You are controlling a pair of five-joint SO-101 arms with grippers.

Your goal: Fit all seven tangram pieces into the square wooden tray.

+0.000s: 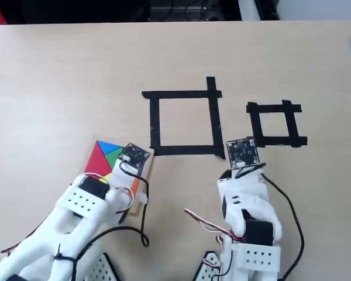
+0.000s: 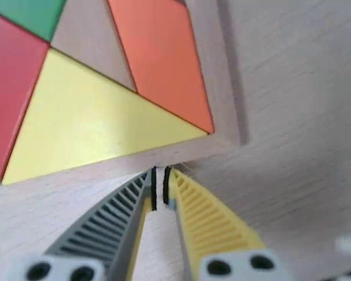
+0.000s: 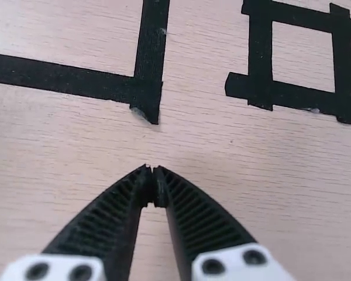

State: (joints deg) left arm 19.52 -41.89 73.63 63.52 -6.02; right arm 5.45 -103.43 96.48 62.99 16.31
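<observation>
The tray sits in the lower left of the high view, on the table, below and left of the large tape square. The left arm leans over it. A blue piece and a red piece peek out at its upper end. Up close, a yellow triangle, an orange piece and a green piece lie inside too, with a wedge of bare wood between them. The left gripper is closed on nothing, its tips just at the tray's rim. The right gripper is also pinched closed and holds nothing. It is at lower centre, above bare table near the large square's corner, and the small tape square is to the upper right.
</observation>
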